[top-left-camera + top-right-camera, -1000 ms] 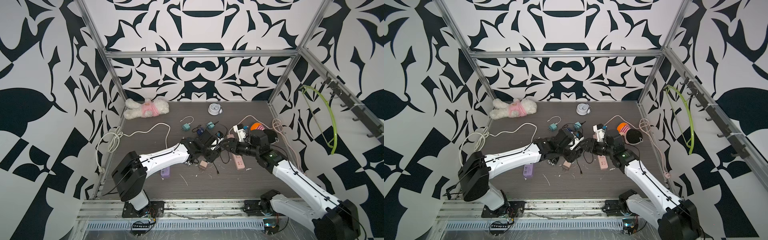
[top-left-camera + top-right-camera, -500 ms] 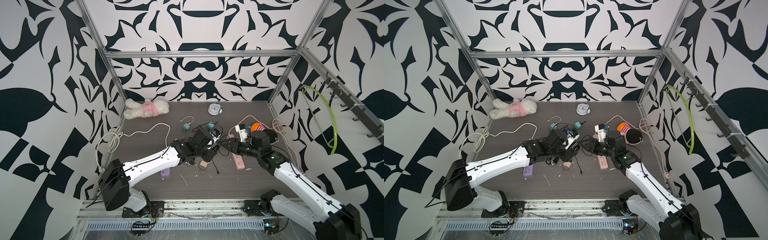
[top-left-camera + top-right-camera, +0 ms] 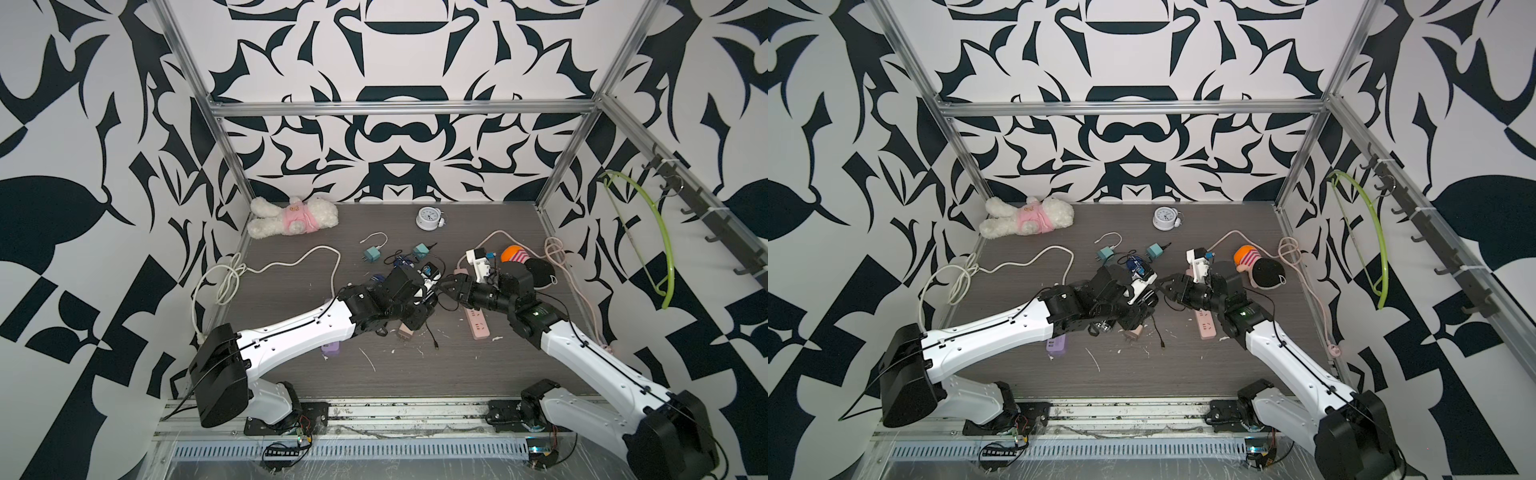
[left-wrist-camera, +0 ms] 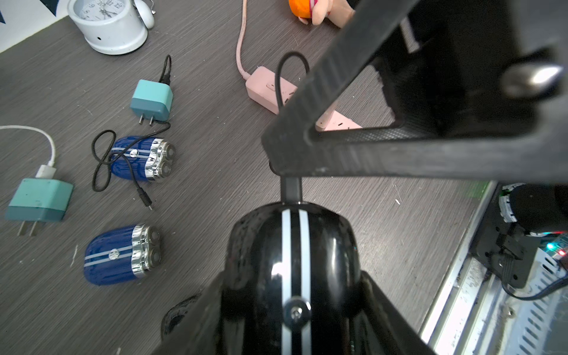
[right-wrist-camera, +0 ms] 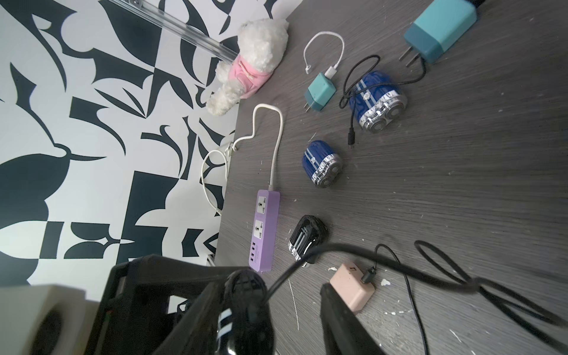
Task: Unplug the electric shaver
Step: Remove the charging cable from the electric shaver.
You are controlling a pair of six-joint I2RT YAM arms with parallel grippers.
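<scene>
Left gripper [image 4: 292,290]: clenched on the black electric shaver [image 4: 291,242], one finger against each flank. The shaver is held clear of the table [image 4: 405,233], near its middle, between the two arms in both top views.

A black plug [image 4: 290,188] is seated in the shaver's free end. Its black cable [image 5: 338,246] runs off across the table; the far end cannot be traced.

Right gripper [image 3: 446,286]: unclenched. In the right wrist view its jaws stand apart around the shaver's cable end, and bare table shows between the shaver and one finger [image 5: 338,313]. In the left wrist view a fingertip sits just beside the plug; contact cannot be confirmed.

Lying on the table:
- Two blue shavers [image 4: 140,158] [image 4: 120,255], the first with a loose black lead draped over it.
- A second black shaver [image 5: 307,236], just beside the purple power strip [image 5: 264,230].
- Two teal adapters [image 4: 152,98] [image 4: 40,199].
- A pink adapter [image 5: 352,289] with a thin black lead plugged in.
- A pink power strip [image 4: 270,86], partly hidden behind the right gripper.
- An alarm clock [image 4: 110,24] and a plush dog [image 3: 293,216], both near the back wall.
</scene>
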